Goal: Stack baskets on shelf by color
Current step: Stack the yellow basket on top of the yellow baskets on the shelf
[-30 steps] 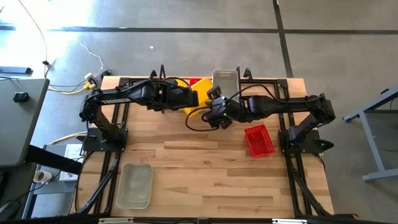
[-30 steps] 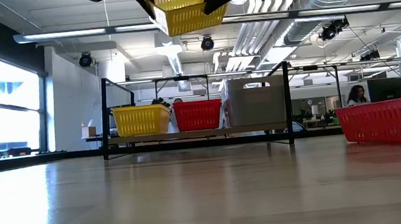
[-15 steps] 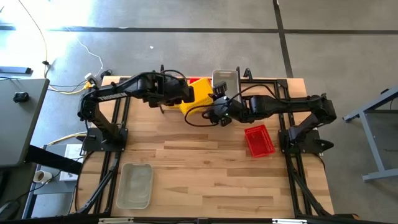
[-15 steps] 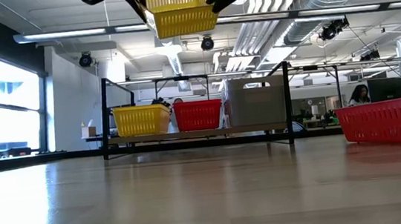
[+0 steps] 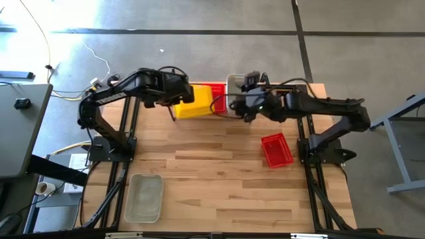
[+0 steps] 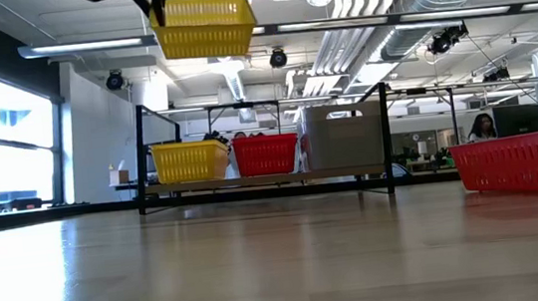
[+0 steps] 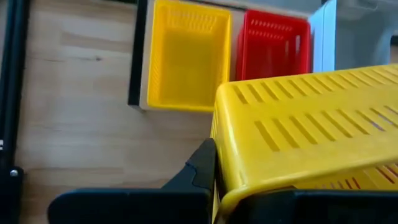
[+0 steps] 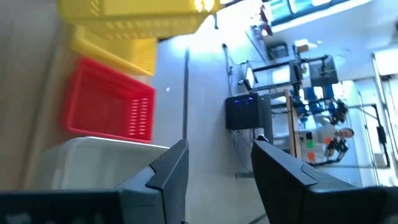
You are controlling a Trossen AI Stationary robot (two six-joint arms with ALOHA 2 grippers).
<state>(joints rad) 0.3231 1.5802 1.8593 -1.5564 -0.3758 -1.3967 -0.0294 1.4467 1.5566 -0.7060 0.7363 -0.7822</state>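
Yellow basket [image 5: 193, 106] raised well above the surface [image 5: 219, 179], clamped at its rim by the left tool [image 5: 174, 101], over the shelf [image 6: 264, 179] holding a second yellow basket [image 6: 190, 162], a red basket [image 6: 266, 155] and a grey basket [image 6: 344, 143] side by side. Right tool [image 5: 246, 99] with fingers apart and empty, above the shelf's grey end. Further red basket [image 5: 277, 149] and grey basket [image 5: 144, 198] resting apart on the surface.
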